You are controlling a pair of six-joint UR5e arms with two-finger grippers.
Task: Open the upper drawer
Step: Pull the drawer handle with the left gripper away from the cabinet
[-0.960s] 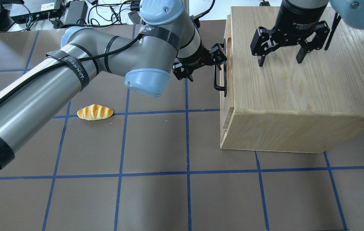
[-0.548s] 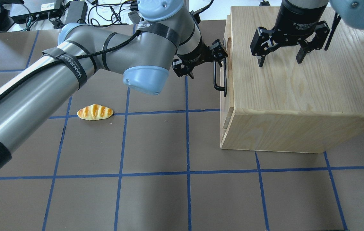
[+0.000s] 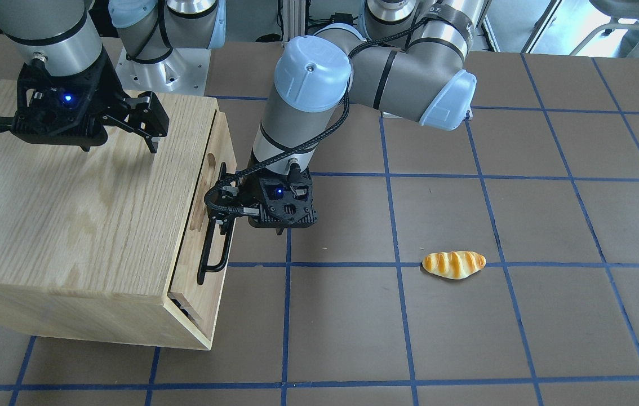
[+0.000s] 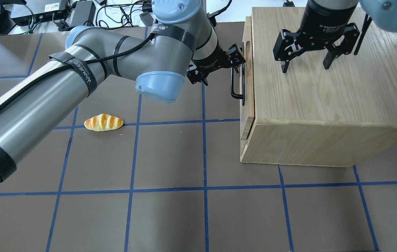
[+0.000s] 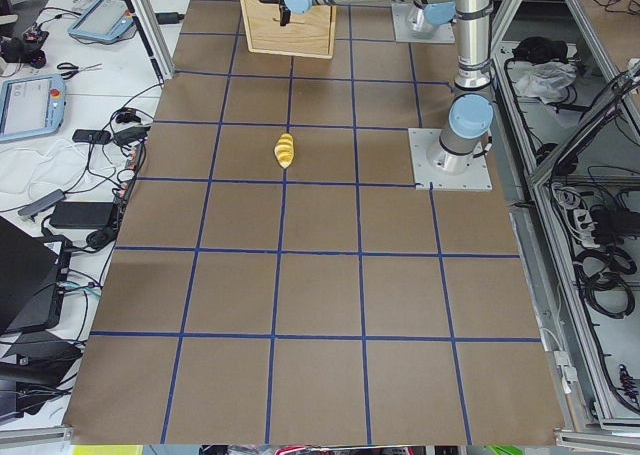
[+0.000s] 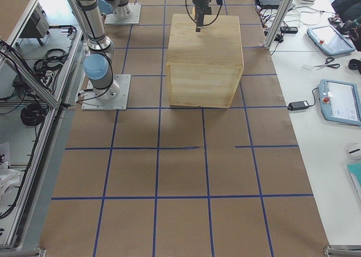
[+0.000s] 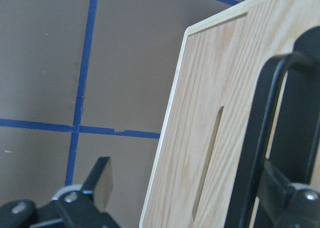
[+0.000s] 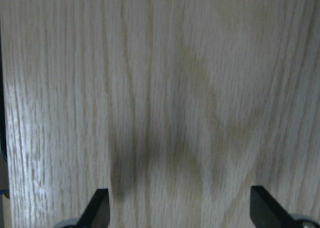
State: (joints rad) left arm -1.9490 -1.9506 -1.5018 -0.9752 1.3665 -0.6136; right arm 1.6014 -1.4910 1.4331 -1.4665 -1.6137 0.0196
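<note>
A bread roll point(image 4: 103, 123) lies alone on the bench point(image 4: 170, 210), well clear of the cabinet point(image 4: 324, 105). The left end effector point(image 4: 220, 69) is released, one finger hooked behind the black handle point(image 4: 235, 84). The upper drawer point(image 4: 246, 87) stands slightly proud of the cabinet's face. The right end effector point(image 4: 306, 66) hovers above the cabinet top, fingers spread, holding nothing.
</note>
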